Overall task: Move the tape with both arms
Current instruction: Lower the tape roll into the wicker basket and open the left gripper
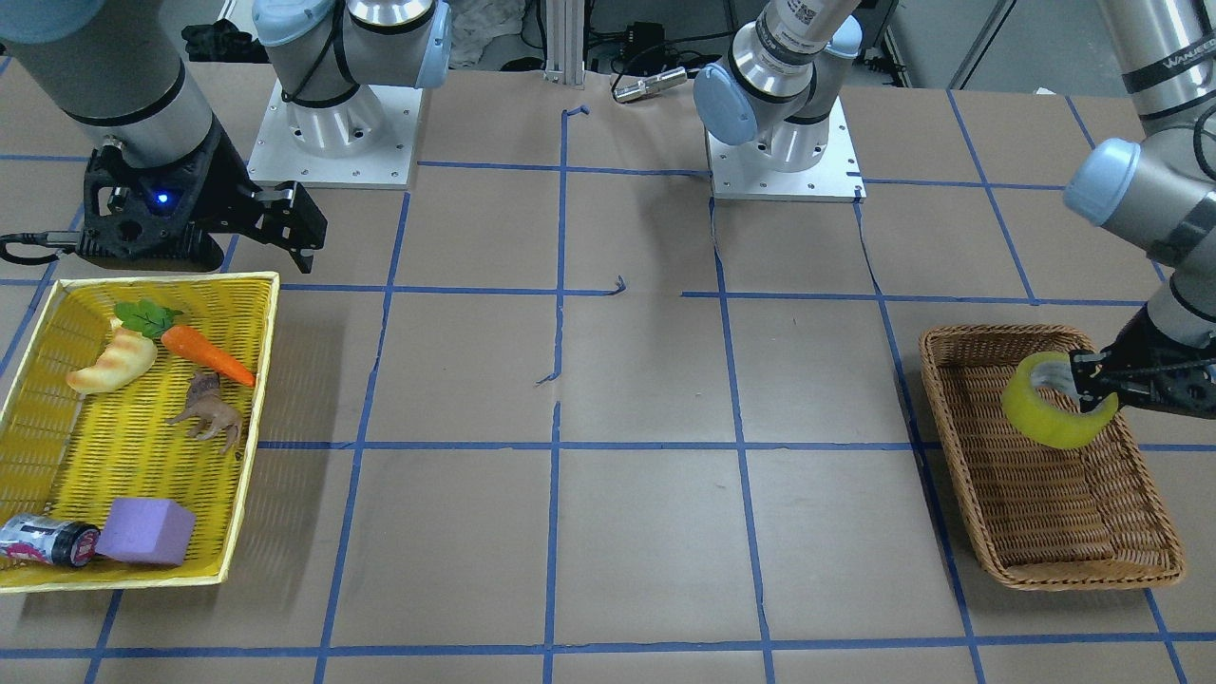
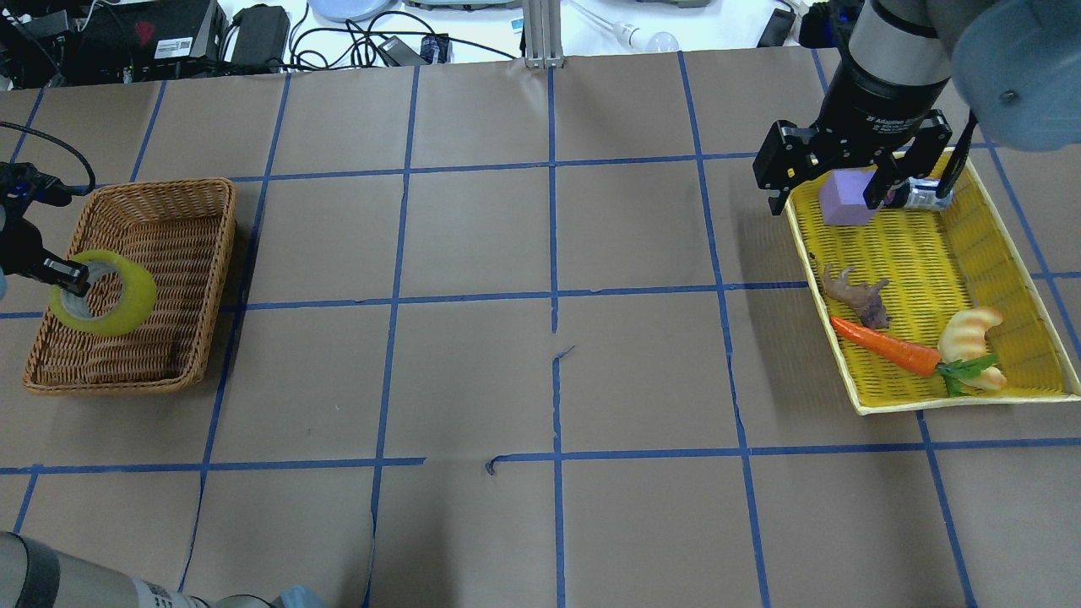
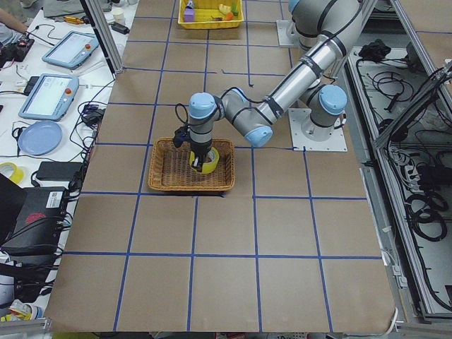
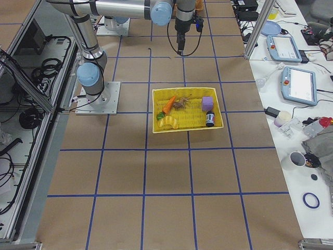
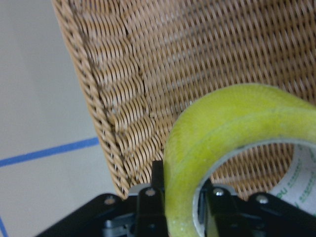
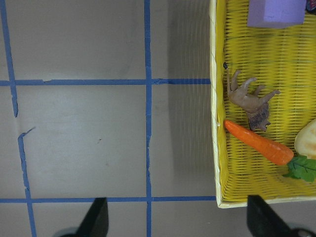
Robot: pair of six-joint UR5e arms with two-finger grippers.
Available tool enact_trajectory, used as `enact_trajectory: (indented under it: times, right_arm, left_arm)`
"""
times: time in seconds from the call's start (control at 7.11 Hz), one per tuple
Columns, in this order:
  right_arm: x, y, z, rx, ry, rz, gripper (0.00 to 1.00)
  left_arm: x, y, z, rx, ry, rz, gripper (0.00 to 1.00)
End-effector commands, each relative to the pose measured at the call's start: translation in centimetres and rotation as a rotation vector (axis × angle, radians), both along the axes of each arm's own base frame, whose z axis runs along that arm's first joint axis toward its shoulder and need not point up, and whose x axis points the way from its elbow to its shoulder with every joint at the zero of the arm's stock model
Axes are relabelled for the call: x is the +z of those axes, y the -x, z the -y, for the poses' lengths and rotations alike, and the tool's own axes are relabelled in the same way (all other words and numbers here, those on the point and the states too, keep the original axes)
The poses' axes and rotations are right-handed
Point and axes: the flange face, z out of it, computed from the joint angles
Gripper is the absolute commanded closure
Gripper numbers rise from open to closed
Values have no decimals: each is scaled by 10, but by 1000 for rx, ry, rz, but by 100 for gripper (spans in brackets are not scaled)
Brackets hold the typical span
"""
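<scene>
Two legible marks only: the collar above the right gripper point(image 2: 826, 198) reads "2F Adaptive", the rest being too small, and the left arm point(image 1: 1164, 66) carries lettering cut off by the frame edge in the front view. Green print on the inner core of the tape point(image 5: 222, 133) is too partial to read.

Tape: a wide, translucent yellow-green roll with a pale grey-white core, held roughly flat, tilted, with its hole facing up. The left gripper point(image 5: 182, 197) is clamped on the roll's wall, one finger inside the core and one outside.

Overhead view: the tape lies at 9 o'clock on the table point(image 2: 473, 380), over the 9 o'clock side of the basket point(image 2: 221, 253); contact with the basket floor cannot be judged. The right gripper hangs with jaws wide and empty at 2 o'clock, over the 11 o'clock corner of the tray point(image 2: 912, 253), which holds a block point(image 2: 840, 207), can point(image 2: 925, 196), toy animal point(image 2: 853, 291), carrot point(image 2: 882, 346) and croissant point(image 2: 971, 333).
</scene>
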Motion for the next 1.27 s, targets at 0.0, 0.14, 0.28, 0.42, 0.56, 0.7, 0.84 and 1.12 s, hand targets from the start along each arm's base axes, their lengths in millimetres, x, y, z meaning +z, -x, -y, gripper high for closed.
enact_trajectory:
  times: [0.0, 0.14, 0.28, 0.42, 0.56, 0.7, 0.84, 1.12]
  right_arm:
    - [-1, -4, -1, 9, -5, 4, 0]
    - [-1, -9, -2, 14, -4, 21, 0]
    - [-1, -9, -2, 14, -4, 19, 0]
    - [-2, -9, -2, 14, -6, 16, 0]
    - [-2, -8, -2, 15, -6, 13, 0]
    - [-2, -8, -2, 15, -8, 7, 0]
    - [-2, -8, -3, 15, -8, 7, 0]
    - [-2, -8, -3, 15, -8, 6, 0]
  left_arm:
    - [-32, 0, 5, 10, -11, -49, 87]
    - [-40, 3, 2, 38, -28, -65, 82]
    - [-48, 13, -2, 31, -37, -85, 53]
    - [-37, 18, 0, 23, -3, -100, 14]
    - [-32, 17, 0, 23, 6, -92, 0]
    - [-13, 19, 1, 12, 30, -61, 0]
    - [12, 26, 4, 4, 62, -35, 0]
    - [51, 78, 8, 110, 84, -65, 0]
